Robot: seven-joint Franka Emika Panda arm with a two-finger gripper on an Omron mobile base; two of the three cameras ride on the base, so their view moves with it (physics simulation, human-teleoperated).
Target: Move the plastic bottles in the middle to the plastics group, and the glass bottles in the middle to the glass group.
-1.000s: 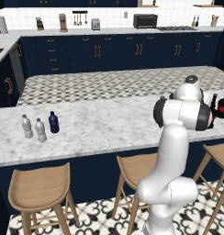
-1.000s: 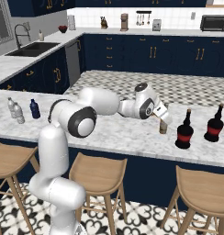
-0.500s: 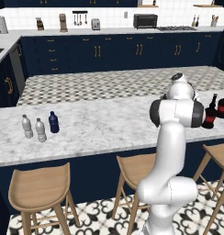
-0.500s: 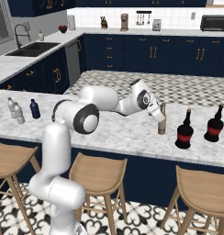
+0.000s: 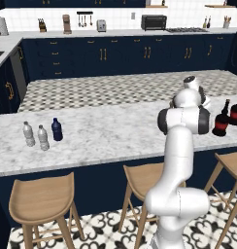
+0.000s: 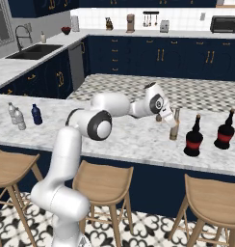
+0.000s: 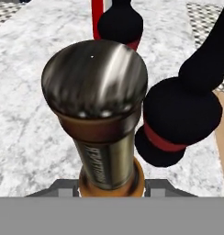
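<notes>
Marble counter (image 5: 115, 131) is carrying everything in the left base view: you are looking at two clear bottles (image 5: 28, 133) and a blue bottle (image 5: 57, 129) far to the left, already the plastics group, while two black bottles (image 5: 220, 120) are standing at the right end behind the arm.

From the right base view, your gripper (image 6: 168, 115) is closing around the amber bottle (image 6: 174, 126), which is standing tilted slightly on the counter just left of the nearer black bottle (image 6: 193, 138); the other black bottle (image 6: 226, 132) is sitting further right.

Through the hand view, the amber bottle (image 7: 104, 133) is sitting between the finger tips, its metal cap towards you, so you are gripping it low on the body. Keep it upright as you are placing it, settle it short of the black bottle (image 7: 178, 124) just beside it so the two are not knocking, and let go only once it is resting flat.
</notes>
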